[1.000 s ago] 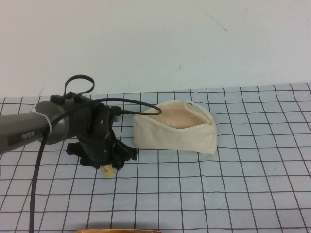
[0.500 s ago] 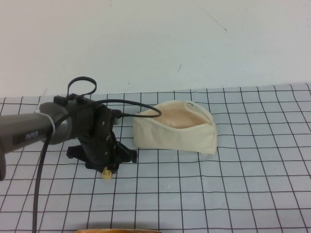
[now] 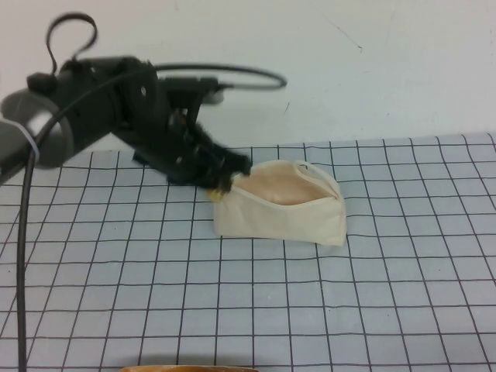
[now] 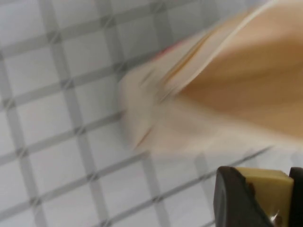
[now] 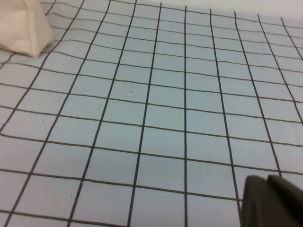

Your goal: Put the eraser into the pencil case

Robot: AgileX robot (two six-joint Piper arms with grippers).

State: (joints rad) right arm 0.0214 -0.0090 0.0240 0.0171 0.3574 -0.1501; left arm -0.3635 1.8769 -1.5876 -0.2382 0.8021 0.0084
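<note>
The left claw point(image 3: 219, 186) grips the pale yellow eraser point(image 4: 263, 187) at the left end of the cream case point(image 3: 280, 203), whose open mouth shows beige-pink lining. The case sits on the gridded counter point(image 3: 310, 302). Only a dark bit of the right claw point(image 5: 272, 201) shows; it is shut on nothing.

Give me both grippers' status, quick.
Left gripper: shut on the eraser, at the pencil case opening's left end.
Right gripper: low over the grid mat, shut on nothing.
</note>
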